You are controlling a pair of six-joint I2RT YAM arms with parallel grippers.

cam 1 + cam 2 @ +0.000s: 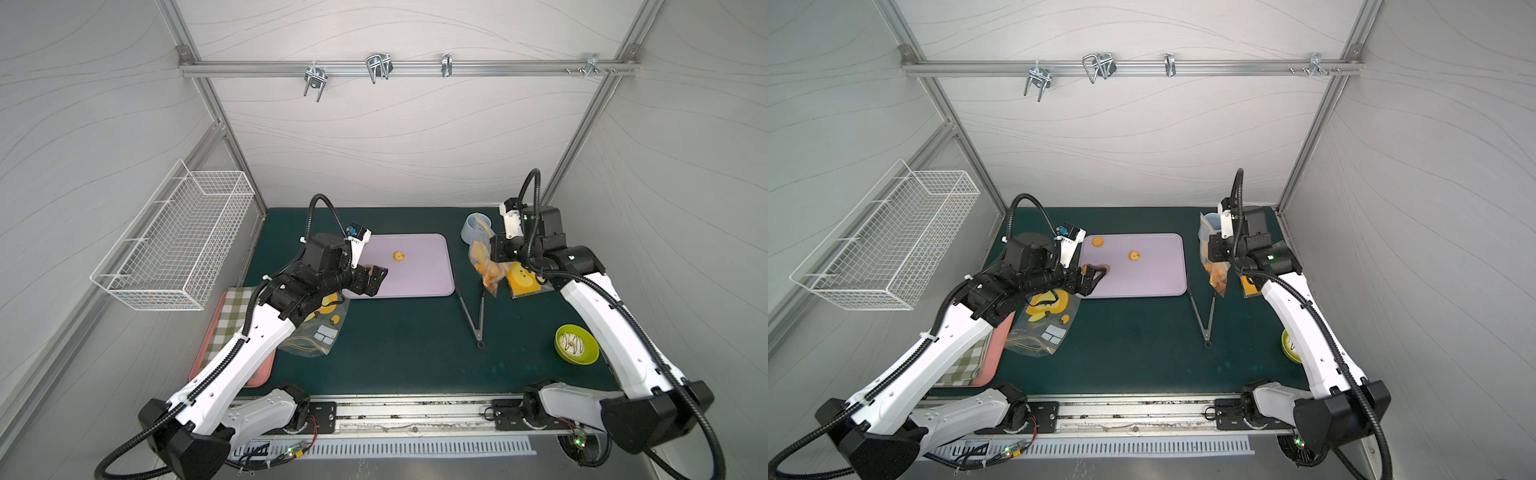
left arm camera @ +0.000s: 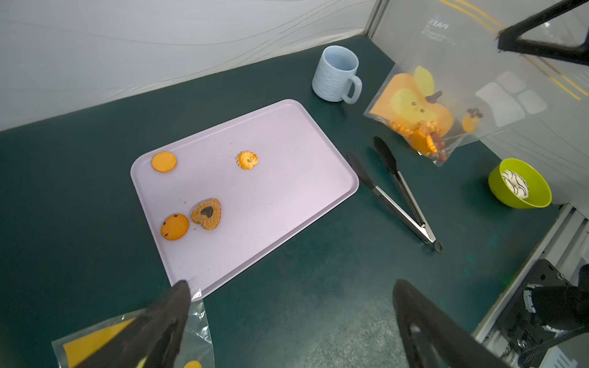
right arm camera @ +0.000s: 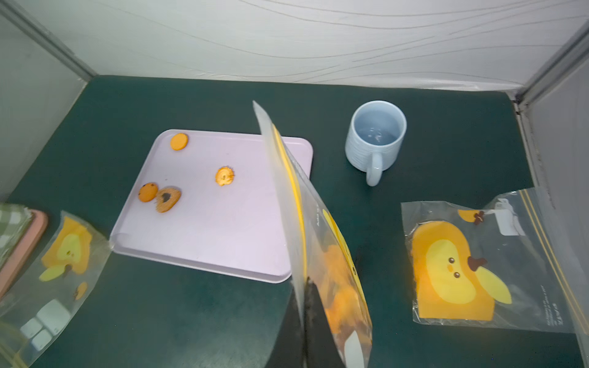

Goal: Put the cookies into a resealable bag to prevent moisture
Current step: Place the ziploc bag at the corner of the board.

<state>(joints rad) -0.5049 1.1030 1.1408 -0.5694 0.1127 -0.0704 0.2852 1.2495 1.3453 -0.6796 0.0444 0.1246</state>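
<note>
Several cookies lie on the lilac tray [image 2: 287, 178]: a plain orange round [image 2: 163, 162], a flower [image 2: 247, 160], a brown heart [image 2: 207, 213] and a chip-dotted round [image 2: 174, 226]. My left gripper [image 2: 291, 286] hangs open above the tray's near-left corner [image 1: 1096, 276], nothing between its fingers. My right gripper [image 3: 306, 283] is shut on the edge of a clear resealable bag [image 3: 331, 270] printed with a yellow figure. The bag [image 1: 486, 266] hangs right of the tray with several orange cookies [image 2: 420, 137] at its bottom.
An empty printed bag [image 1: 320, 328] lies under my left arm, another [image 3: 462, 264] flat at the right. A pale blue mug [image 2: 338, 75] stands at the back, metal tongs [image 1: 473, 307] right of the tray, a green bowl [image 1: 577, 345] front right. A pink tray with checked cloth [image 1: 228, 324] sits front left.
</note>
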